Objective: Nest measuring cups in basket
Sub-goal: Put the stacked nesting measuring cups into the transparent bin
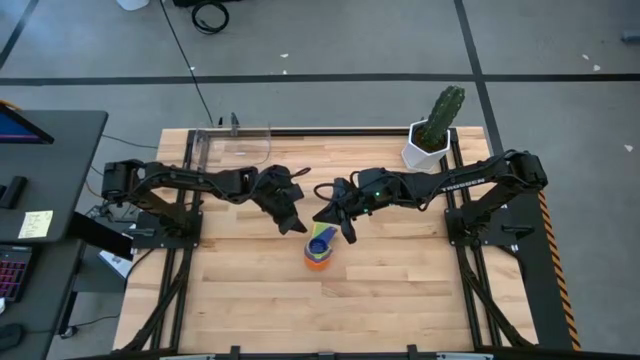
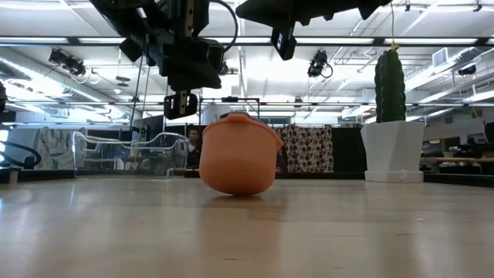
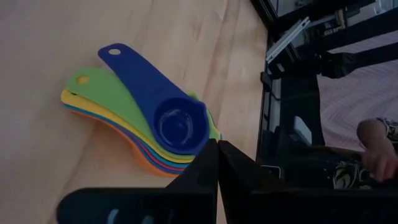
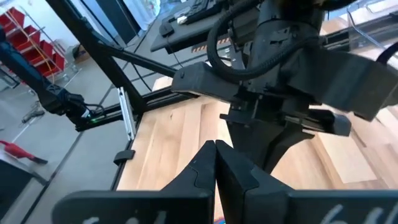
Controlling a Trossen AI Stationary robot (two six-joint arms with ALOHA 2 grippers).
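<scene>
Here, the left gripper (image 1: pixel 292 224) hangs above the table (image 1: pixel 400 290) with its fingers (image 3: pixel 208 165) pressed together and nothing between them. The basket (image 1: pixel 232 147) stands well behind this gripper, at the far left corner of the table, with no cups in it.

Just ahead of and below the left gripper's fingertips lie the cups (image 1: pixel 320 246), nested in one stack on the bare wood. The dark blue cup (image 3: pixel 180 122) sits on top, with green (image 3: pixel 102 93), yellow (image 3: pixel 93 106) and orange (image 2: pixel 238 164) layers showing beneath it; their handles fan out together. In the low view the stack's orange underside touches the table, and the left gripper hovers above and clear of it.

The right gripper (image 1: pixel 347 233) hangs just beside the stack on its other side, close to the left gripper, its fingers (image 4: pixel 214 165) likewise clenched on nothing. The cactus pot (image 1: pixel 428 142) stands well behind this gripper, near the far right corner.
</scene>
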